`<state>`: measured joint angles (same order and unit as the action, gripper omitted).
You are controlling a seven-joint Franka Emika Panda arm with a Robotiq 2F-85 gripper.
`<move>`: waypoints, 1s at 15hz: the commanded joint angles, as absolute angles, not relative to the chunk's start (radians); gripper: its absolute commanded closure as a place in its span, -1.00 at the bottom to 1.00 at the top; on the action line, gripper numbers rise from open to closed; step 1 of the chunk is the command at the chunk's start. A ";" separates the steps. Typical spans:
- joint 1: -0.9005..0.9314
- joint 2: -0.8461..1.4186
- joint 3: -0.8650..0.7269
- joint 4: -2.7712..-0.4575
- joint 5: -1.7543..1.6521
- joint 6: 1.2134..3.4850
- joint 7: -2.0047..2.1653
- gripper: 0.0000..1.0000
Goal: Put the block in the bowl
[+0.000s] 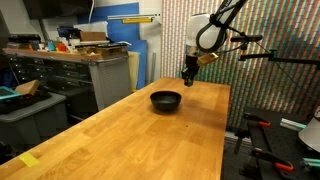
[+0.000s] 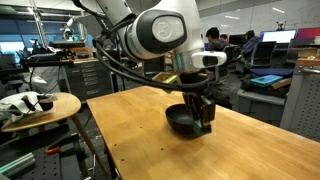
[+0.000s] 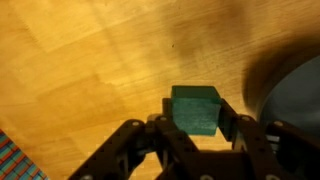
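Note:
In the wrist view the small dark green block (image 3: 195, 108) sits between my gripper's (image 3: 194, 118) two black fingers, which press on both its sides. The gripper is shut on the block, low over the wooden table. The black bowl (image 3: 296, 100) fills the right edge of that view, just beside the block. In both exterior views the gripper (image 1: 188, 76) (image 2: 204, 124) hangs right next to the bowl (image 1: 166, 99) (image 2: 181, 120), close to its rim. The block itself shows between the fingers in the second exterior view.
The long wooden table (image 1: 130, 135) carries only the bowl. A grey cabinet with clutter (image 1: 70, 70) stands beside it in an exterior view. A round stool with a white object (image 2: 35, 105) stands off the table's edge. Camera stands (image 1: 270, 55) are close by.

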<state>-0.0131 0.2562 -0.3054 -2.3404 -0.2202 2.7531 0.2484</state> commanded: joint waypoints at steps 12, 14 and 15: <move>0.035 0.269 -0.116 -2.295 -0.279 2.782 0.212 0.57; 0.031 0.318 -0.098 -2.272 -0.257 2.789 0.177 0.57; 0.032 0.344 -0.098 -2.260 -0.256 2.800 0.168 0.57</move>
<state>0.0416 0.2663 -0.1148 -2.3165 -0.2881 2.7713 0.2291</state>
